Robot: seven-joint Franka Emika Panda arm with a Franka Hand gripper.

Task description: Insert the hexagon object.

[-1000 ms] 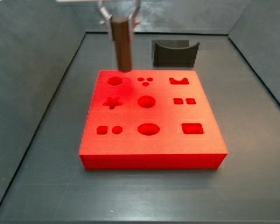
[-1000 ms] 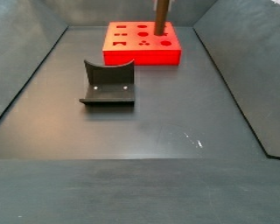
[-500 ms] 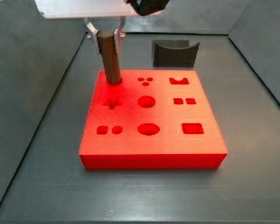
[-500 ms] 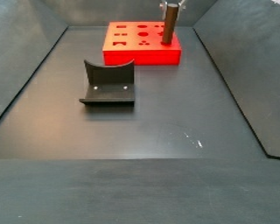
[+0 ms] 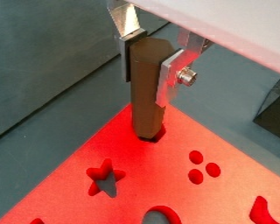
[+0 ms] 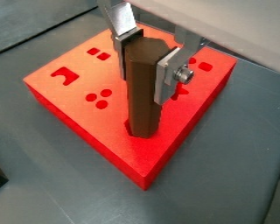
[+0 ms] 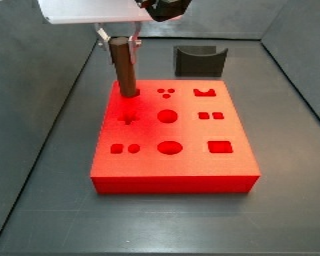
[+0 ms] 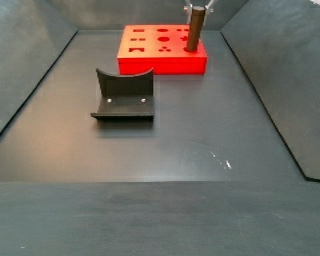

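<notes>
The hexagon object (image 5: 146, 87) is a slim reddish-brown peg, held upright. My gripper (image 5: 150, 59) is shut on its upper part, silver fingers (image 6: 170, 74) on two sides. The peg's lower end sits in a hole at a corner of the red block (image 7: 190, 140), as both wrist views show. It also shows in both side views (image 7: 124, 68) (image 8: 194, 28), standing on the block (image 8: 143, 48). The gripper (image 7: 123, 38) is above the block's far left corner in a side view.
The red block has several shaped holes: a star (image 5: 102, 175), three dots (image 5: 199, 168), circles and squares. A dark grey curved holder stands on the floor apart from the block (image 8: 124, 95), and behind it in a side view (image 7: 199, 60). Grey walls surround the floor.
The peg moved from near the block's far edge to the corner hole and went down; since half a second ago it has dropped slightly lower.
</notes>
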